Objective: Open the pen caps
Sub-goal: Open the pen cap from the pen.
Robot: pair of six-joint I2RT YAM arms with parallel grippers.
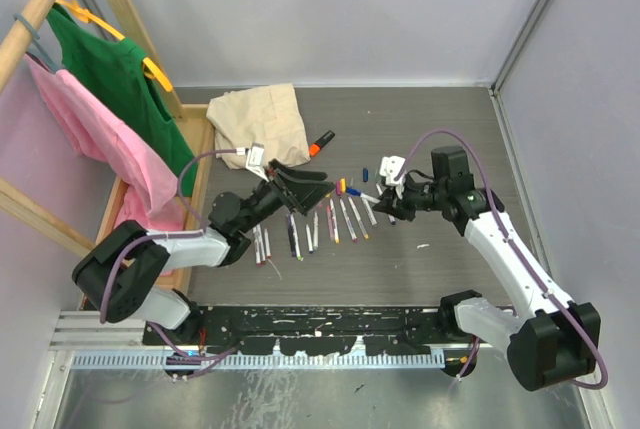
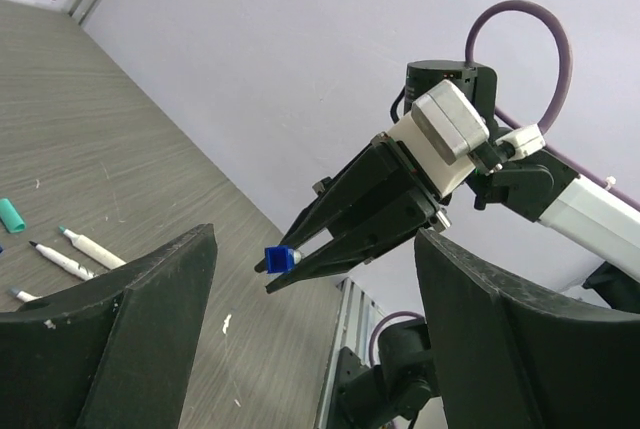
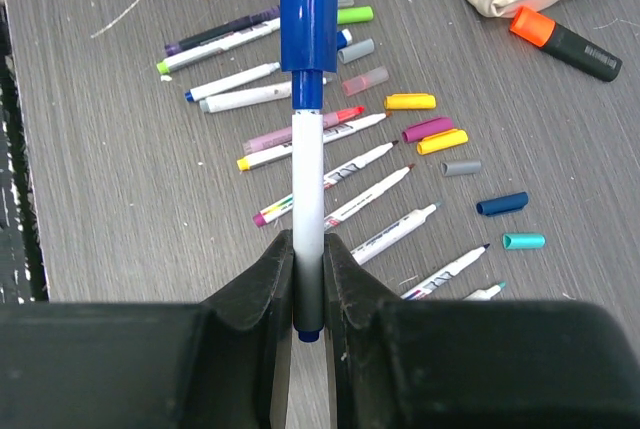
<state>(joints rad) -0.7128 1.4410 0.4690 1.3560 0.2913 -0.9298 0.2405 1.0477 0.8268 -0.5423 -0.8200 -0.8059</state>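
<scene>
You are partway through uncapping one pen, with most of the work already lying in the scatter of uncapped white-barrelled pens point(image 1: 335, 221) at mid-tabletop, loose plastic caps point(image 3: 410, 102) of many colours just behind it. Above the right end of that scatter, your right pincer point(image 3: 308, 249) is pressed together on the lower barrel of a thin white pen point(image 3: 308, 159), whose chunky blue plastic cap point(image 3: 308, 24) is on and points toward the other arm. Above the left end of the scatter, your left pincer point(image 1: 318, 189) is spread wide and faces the cap; from its own camera the cap sits in line between the two black fingers point(image 2: 150, 329), touching neither. The step in hand looks like the handover for the pull: the next move calls for bringing the left pincer around the cap, closing on it alone, then drawing the two arms apart along the barrel. Both pincers ride clear above the scatter, so the pull has free air. The grey tabletop point(image 1: 440, 129) is bare behind and right of the scatter; a crumpled beige cloth point(image 1: 258, 121) and a thick black marker with an orange cap point(image 3: 565, 39) lie behind it to the left.
</scene>
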